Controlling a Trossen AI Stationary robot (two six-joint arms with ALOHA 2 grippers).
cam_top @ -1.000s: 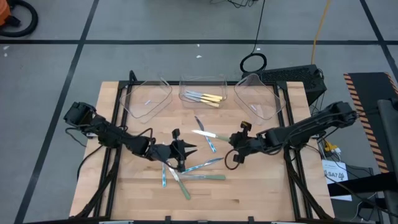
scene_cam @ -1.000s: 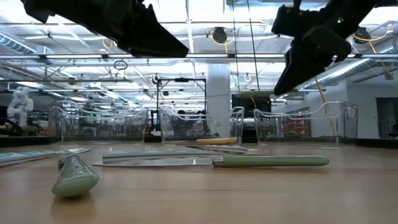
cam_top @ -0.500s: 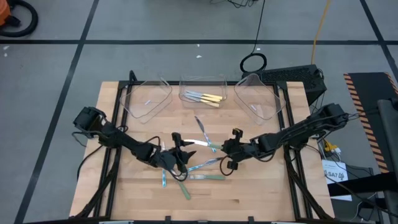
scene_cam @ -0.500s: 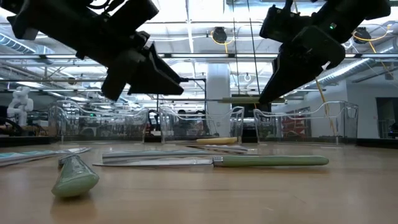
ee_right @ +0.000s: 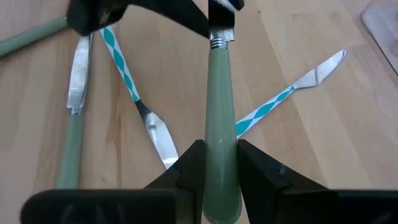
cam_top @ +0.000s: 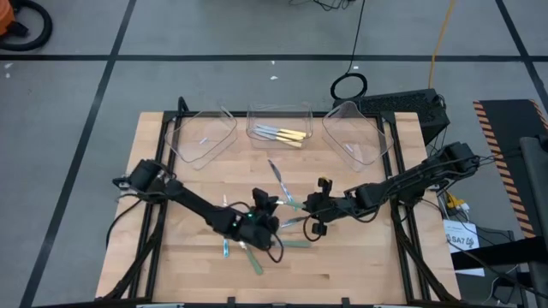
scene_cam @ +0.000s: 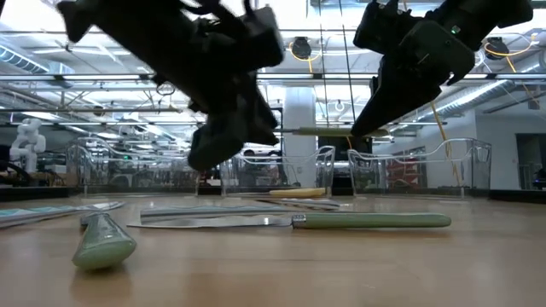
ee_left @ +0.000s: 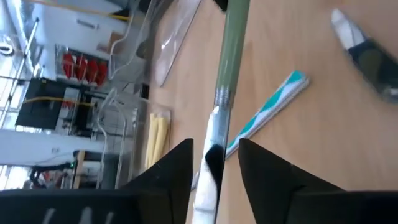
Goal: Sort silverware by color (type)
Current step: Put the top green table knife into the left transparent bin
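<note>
My right gripper [ee_right: 219, 163] is shut on a green-handled knife [scene_cam: 317, 132] held above the middle of the table. My left gripper [ee_left: 214, 163] is open. Its fingers stand on either side of that knife's silver blade [ee_left: 211, 134], with a gap showing on both sides. In the high view the two grippers face each other, left [cam_top: 267, 208] and right [cam_top: 306, 210]. More silverware lies flat on the wood: a green-handled knife [cam_top: 287, 243], a second green-handled piece [cam_top: 255, 261], and blue-striped pieces [ee_right: 267, 109] [cam_top: 225, 245]. My right gripper pinches the knife's green handle [ee_right: 221, 134] between its two fingers, toward the handle's free end. The fingers slant down from the table's right side and lie along the handle. The knife is lifted clear and sticks out about level, blade toward my left gripper.
Three clear trays stand along the far edge: left [cam_top: 204, 135], middle [cam_top: 279, 114] with yellow-handled pieces [cam_top: 287, 135], and right [cam_top: 353, 133]. One more knife [cam_top: 276, 171] lies in front of the middle tray. Bare wood shows at the near corners.
My left gripper has moved toward the table's right and down, rolling as it went, until its fingers flank the held knife's blade. My right gripper first carried the knife a little toward the table's middle, then kept still.
</note>
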